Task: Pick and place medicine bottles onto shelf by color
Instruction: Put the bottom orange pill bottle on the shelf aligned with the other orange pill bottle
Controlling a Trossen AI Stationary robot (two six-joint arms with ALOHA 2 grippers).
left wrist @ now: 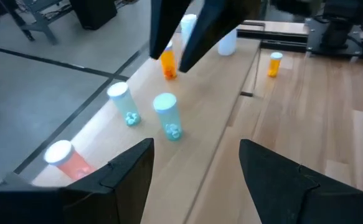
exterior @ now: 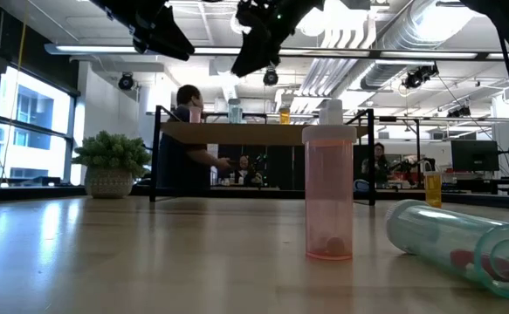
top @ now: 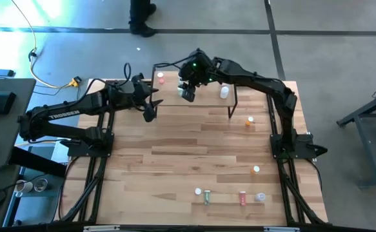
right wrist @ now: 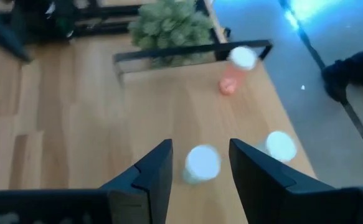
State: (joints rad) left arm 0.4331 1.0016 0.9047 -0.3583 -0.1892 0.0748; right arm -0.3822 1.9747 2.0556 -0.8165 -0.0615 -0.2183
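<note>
i use the small low shelf with the light wooden top and thin black legs (top: pixel 200 96) as my landmark; it stands at the far edge of the big slatted wooden table (top: pixel 175 161).

my right gripper (top: pixel 188 94) hangs over the shelf's top. in my right wrist view my two dark fingers (right wrist: pixel 150 174) stand apart on either side of a white-capped bottle (right wrist: pixel 202 163) that stands on the shelf below them, and i cannot tell if they touch it. a second white-capped bottle (right wrist: pixel 280 146) stands just beside it, and a pink bottle with a white cap (right wrist: pixel 236 70) stands farther along the top, near the shelf's corner.

my left gripper (top: pixel 150 111) hovers by the shelf's left end, spread wide with nothing between the fingers. past it my left wrist view shows two pale green bottles with white caps (left wrist: pixel 167 116) upright on the shelf, a pink one (left wrist: pixel 66 158) nearer, and an orange bottle (left wrist: pixel 168 63) farther along.

well away from the shelf, near the table's front edge, stand a green bottle (top: pixel 207 195) and an upright pink translucent bottle (exterior: pixel 328 194), with a clear bottle lying on its side (exterior: pixel 455 240) just beside that. two small orange bottles (top: pixel 249 121) stand between the shelf and that row, toward the right.
</note>
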